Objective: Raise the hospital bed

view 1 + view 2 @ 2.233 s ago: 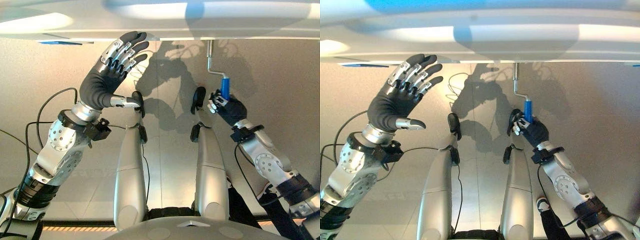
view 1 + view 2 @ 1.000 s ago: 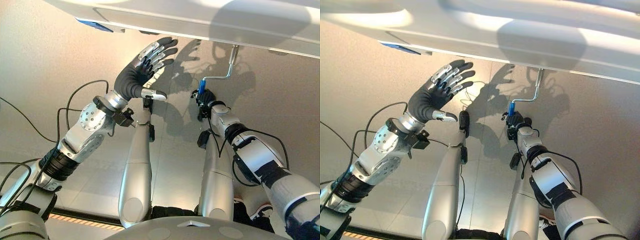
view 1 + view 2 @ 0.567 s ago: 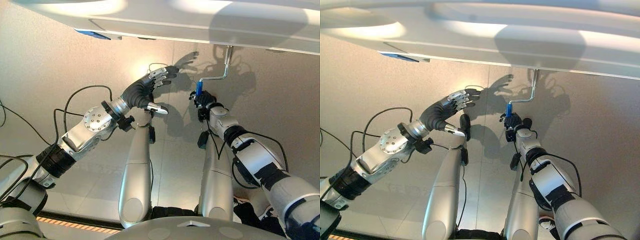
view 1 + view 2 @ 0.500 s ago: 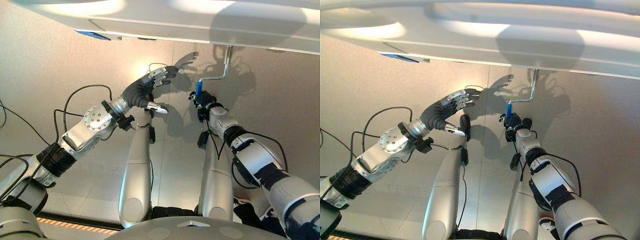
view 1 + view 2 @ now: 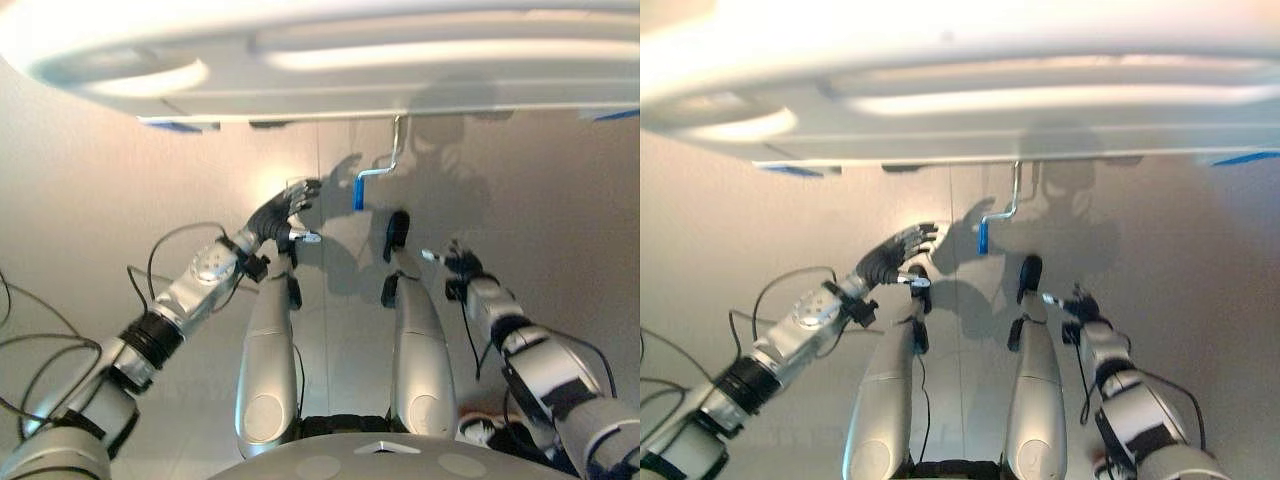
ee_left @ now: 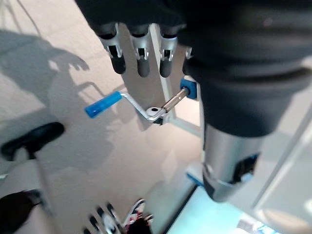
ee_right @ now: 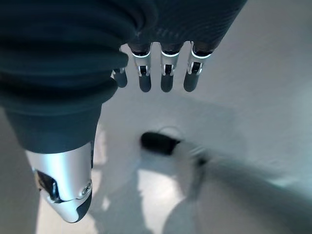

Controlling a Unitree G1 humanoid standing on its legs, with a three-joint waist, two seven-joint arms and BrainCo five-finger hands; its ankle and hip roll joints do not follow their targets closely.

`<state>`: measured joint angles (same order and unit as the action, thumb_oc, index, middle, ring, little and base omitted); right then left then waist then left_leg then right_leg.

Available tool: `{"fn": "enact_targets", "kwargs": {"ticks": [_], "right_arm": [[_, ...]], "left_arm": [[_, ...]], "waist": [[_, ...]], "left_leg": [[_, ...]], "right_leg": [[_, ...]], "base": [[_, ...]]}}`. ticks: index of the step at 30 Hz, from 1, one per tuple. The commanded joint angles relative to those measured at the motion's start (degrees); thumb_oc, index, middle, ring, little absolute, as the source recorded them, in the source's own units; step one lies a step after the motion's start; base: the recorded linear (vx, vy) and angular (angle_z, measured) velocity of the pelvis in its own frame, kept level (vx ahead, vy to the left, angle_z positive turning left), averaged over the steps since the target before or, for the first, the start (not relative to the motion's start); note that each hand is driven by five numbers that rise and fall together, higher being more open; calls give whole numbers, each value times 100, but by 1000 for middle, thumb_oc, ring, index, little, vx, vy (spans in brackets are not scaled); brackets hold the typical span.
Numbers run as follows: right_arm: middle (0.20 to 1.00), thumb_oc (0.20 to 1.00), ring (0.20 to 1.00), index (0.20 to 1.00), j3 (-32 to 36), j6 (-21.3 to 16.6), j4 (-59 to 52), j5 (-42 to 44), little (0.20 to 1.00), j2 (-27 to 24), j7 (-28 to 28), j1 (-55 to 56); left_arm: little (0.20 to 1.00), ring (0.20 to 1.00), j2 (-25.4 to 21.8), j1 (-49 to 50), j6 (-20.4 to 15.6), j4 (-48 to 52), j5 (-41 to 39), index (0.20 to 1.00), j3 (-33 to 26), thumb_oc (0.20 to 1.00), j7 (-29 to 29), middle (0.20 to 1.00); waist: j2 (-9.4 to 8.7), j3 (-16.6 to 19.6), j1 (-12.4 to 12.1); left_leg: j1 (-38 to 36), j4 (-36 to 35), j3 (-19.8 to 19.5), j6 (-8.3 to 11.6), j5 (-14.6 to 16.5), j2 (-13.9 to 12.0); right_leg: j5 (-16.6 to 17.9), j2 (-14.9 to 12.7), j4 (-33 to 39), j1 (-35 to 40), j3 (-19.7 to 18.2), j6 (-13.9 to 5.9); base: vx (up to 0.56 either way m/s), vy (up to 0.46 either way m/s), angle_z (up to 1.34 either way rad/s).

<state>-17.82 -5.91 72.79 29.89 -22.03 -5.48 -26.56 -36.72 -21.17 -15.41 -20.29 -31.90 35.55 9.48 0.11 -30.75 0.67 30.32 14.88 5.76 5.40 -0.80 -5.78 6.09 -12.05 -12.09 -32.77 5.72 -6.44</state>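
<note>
Right hand (image 5: 455, 262) now off crank handle (image 5: 359, 192), both hands open.

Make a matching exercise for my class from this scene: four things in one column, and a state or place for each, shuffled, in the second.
Things:
1. crank handle
2. left hand
3. right hand
4. hospital bed

States or places:
A. open, low and apart from the crank
B. blue grip, held by neither hand
C. across the top of the eye views
D. open, fingers reaching near the crank

Pairs: 1-B, 2-D, 3-A, 4-C
</note>
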Motion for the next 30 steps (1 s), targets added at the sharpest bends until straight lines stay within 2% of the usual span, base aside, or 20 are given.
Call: {"fn": "enact_targets", "kwargs": {"ticks": [1, 5, 7, 11, 15, 16, 17, 22, 26, 30], "right_arm": [[1000, 1000, 1000, 1000, 245, -88, -4, -233, 1000, -313, 73, 234], [1000, 1000, 1000, 1000, 478, -102, -5, -340, 1000, -372, 174, 635], [1000, 1000, 1000, 1000, 445, -91, -74, -521, 1000, -338, 243, 890], [1000, 1000, 1000, 1000, 292, -104, -211, -1058, 1000, -211, 295, 1337], [1000, 1000, 1000, 1000, 265, -125, -349, -1426, 1000, -77, 345, 1765], [1000, 1000, 1000, 1000, 389, -114, -312, -1499, 1000, 20, 371, 1947], [1000, 1000, 1000, 1000, 388, -114, -314, -1499, 1000, 19, 370, 1952], [1000, 1000, 1000, 1000, 611, -120, -335, -1569, 1000, 235, 364, 2344], [1000, 1000, 1000, 1000, 582, -80, -148, -1632, 1000, 431, 371, 2410], [1000, 1000, 1000, 1000, 443, -61, -158, -1799, 1000, 487, 395, 2406]], "left_arm": [[1000, 1000, 94, 189, -192, 5, 502, 1000, -264, 1000, 106, 1000], [1000, 1000, 334, 490, -227, -564, 1066, 1000, -441, 1000, 56, 1000], [1000, 1000, 636, 675, -189, -1235, 1407, 1000, -604, 1000, -51, 1000], [1000, 1000, 1174, 1001, -138, -2721, 2274, 1000, -1021, 1000, -481, 1000], [1000, 1000, 1448, 1405, -65, -3742, 2646, 1000, -1633, 1000, -720, 1000], [1000, 1000, 1560, 1622, -43, -4086, 2712, 1000, -1942, 1000, -794, 1000], [1000, 1000, 1562, 1626, -46, -4088, 2714, 1000, -1942, 1000, -796, 1000], [1000, 1000, 1808, 2043, -32, -4293, 2666, 1000, -2429, 1000, -996, 1000], [1000, 1000, 1985, 2114, 40, -4461, 2684, 1000, -2446, 1000, -1040, 1000], [1000, 1000, 2035, 2092, 67, -4537, 2731, 1000, -2413, 1000, -1047, 1000]], "waist": [[176, 95, 11], [137, 96, -4], [99, 209, 2], [37, 755, -6], [-12, 1293, -18], [-17, 1607, -28], [-16, 1600, -28], [-21, 2167, -42], [-11, 2429, -56], [-12, 2519, -45]], "left_leg": [[-313, -25, -105, -20, -121, 31], [-990, -167, -131, 12, -119, 23], [-1369, -282, -138, 29, -99, -7], [-1846, -612, -147, 62, -177, -57], [-2336, -903, -85, 83, -223, -116], [-2632, -1119, -56, 82, -239, -140], [-2654, -1136, -54, 83, -245, -140], [-3192, -1546, -58, 79, -281, -132], [-3498, -1757, -81, 75, -275, -131], [-3613, -1801, -69, 84, -266, -140]], "right_leg": [[-298, -76, -312, 493, 213, -292], [-349, -72, -167, 1237, 313, -312], [-419, -15, -82, 1596, 354, -322], [-412, 76, 240, 2086, 446, -318], [-365, 157, 616, 2593, 530, -333], [-353, 179, 770, 2838, 587, -349], [-351, 181, 780, 2857, 588, -349], [-382, 253, 1066, 3385, 719, -369], [-442, 289, 1202, 3715, 809, -355], [-469, 310, 1259, 3852, 839, -342]], "base": [[96, -4, -2], [70, -15, 4], [92, -10, 6], [109, -41, 3], [85, -47, -4], [103, -38, 1], [99, -40, 2], [78, -32, 2], [47, -10, 11], [13, 5, 6]]}}
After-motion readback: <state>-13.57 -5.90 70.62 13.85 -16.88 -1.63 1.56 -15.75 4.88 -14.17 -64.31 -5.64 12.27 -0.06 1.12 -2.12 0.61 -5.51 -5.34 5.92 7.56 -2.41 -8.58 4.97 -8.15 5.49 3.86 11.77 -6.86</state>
